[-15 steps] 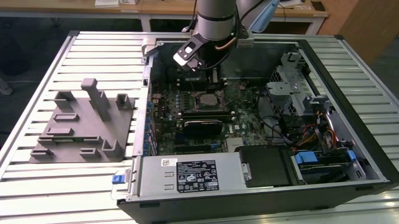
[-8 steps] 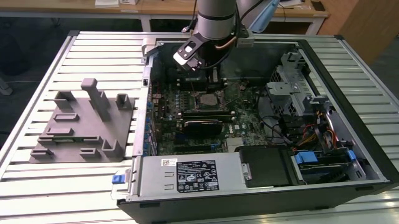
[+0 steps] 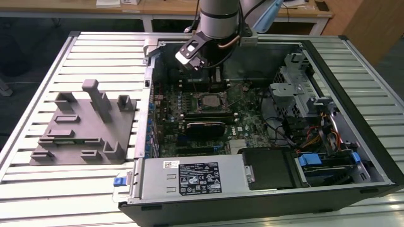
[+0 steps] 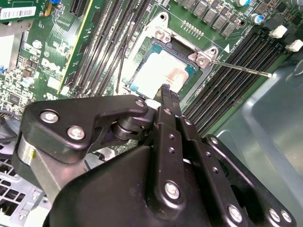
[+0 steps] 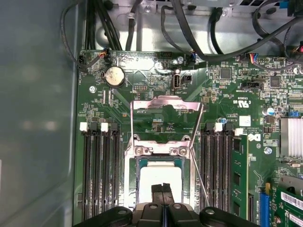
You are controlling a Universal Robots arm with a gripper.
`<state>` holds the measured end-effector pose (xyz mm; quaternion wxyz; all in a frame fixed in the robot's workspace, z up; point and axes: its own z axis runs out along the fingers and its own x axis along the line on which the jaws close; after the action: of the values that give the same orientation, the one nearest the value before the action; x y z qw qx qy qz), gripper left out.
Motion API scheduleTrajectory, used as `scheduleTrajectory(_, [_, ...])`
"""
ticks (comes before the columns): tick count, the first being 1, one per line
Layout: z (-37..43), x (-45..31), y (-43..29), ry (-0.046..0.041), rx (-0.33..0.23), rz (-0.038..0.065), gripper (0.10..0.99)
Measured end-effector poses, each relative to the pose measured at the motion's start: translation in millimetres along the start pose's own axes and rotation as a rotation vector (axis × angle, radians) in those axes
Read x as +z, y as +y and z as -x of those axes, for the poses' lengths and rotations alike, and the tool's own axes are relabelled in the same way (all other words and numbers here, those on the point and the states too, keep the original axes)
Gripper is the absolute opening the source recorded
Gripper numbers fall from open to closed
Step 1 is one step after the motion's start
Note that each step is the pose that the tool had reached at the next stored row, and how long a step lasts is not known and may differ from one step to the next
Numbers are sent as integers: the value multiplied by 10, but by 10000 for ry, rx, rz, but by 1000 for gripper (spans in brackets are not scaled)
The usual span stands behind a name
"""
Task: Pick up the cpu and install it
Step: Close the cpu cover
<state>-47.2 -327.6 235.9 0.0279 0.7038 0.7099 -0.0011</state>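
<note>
Broadly, the slatted tabletop (image 3: 94,47) carries two big things: an open computer case (image 3: 252,205) lying toward the exterior view's right edge, and a grey fixture (image 3: 85,125) toward the exterior view's left edge. Inside the case the green motherboard (image 3: 246,123) faces up, with the square socket (image 3: 208,100) near its middle, between the banks of memory slots.

In the first wrist view the socket's load plate (image 5: 163,111) stands flipped open. The cpu (image 5: 161,177) lies inside the socket frame, silver top up, and in the second wrist view it (image 4: 158,71) looks square to the frame. The thin lever (image 4: 241,68) juts out to one side, unlatched.

My jaws are together with nothing between them. The fingertips (image 5: 157,190) hang over the near edge of the chip, and I cannot tell whether they touch it.

With plate and lever open, nothing clamps the cpu, so my judgement is that it is placed but not locked. A sideways brush from my tips could skew it in the frame. Pressing down on a skewed chip could bend the socket's contacts or scratch the metal top.
</note>
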Motion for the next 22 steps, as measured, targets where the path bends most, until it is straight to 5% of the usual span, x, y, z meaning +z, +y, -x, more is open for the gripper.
scheduleTrajectory(22, [3, -79, 23, -1, 0, -1, 106])
